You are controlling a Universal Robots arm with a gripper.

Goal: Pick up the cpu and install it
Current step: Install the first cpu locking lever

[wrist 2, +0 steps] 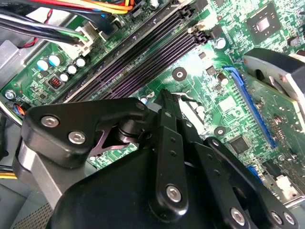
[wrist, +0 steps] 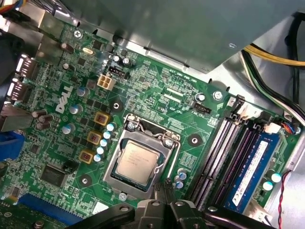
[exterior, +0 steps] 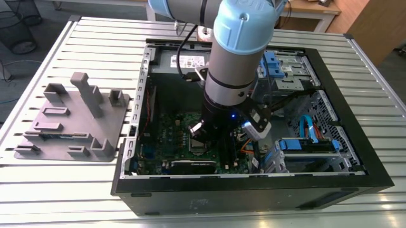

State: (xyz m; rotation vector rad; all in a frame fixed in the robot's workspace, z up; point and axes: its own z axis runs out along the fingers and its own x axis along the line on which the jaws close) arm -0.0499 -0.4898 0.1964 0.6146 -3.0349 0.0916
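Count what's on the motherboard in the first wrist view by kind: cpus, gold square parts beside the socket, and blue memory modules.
cpu: 1
gold square parts: 3
blue memory module: 1
Total: 5

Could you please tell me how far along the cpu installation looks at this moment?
Already done: the cpu lies flat inside the metal socket frame on the green motherboard, as the first wrist view shows. In hand: nothing visible; the claw hovers beside the socket's edge, inside the computer case. Left: I cannot tell whether the socket frame is latched down. The grey holder tray sits outside the case.
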